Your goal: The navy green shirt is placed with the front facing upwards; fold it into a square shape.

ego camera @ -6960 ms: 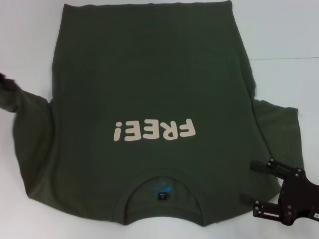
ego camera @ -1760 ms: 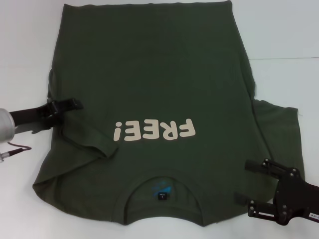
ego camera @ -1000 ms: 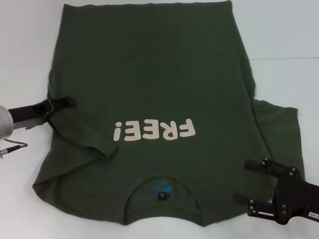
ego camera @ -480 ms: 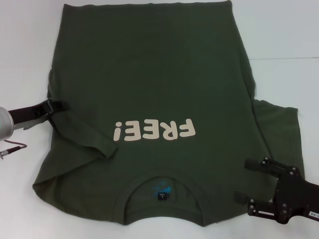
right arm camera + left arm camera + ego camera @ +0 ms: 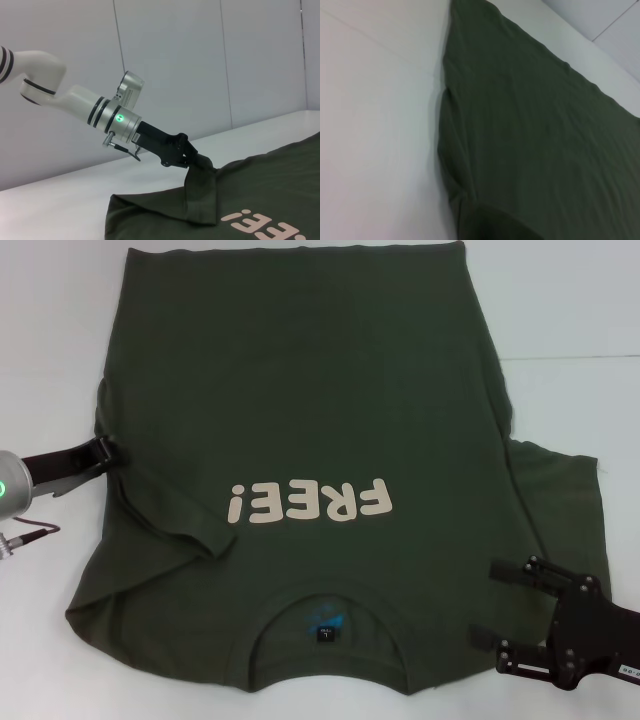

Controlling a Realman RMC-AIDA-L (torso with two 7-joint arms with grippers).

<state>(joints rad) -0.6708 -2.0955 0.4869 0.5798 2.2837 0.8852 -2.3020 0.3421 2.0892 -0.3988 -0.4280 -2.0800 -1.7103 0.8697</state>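
While the navy green shirt (image 5: 300, 440) is lying front-up and spread across the white table (image 5: 570, 320), its cream "FREE!" lettering (image 5: 308, 503) is reading upside down in the head view and its collar (image 5: 325, 625) is sitting at 6 o'clock, nearest the robot. The left sleeve (image 5: 170, 520) is lying folded in over the chest, its edge running toward the lettering from 9 o'clock. The right sleeve (image 5: 565, 490) is spreading flat at 3 o'clock. The left gripper (image 5: 105, 452) is sitting at the shirt's 9 o'clock edge; in the right wrist view (image 5: 192, 156) its fingers are looking clenched against a fold of cloth rising to them, though whether they are truly grasping it cannot be told. The right gripper (image 5: 510, 615) is hovering at 5 o'clock over the shoulder, its fingers standing released and well apart, nothing between them
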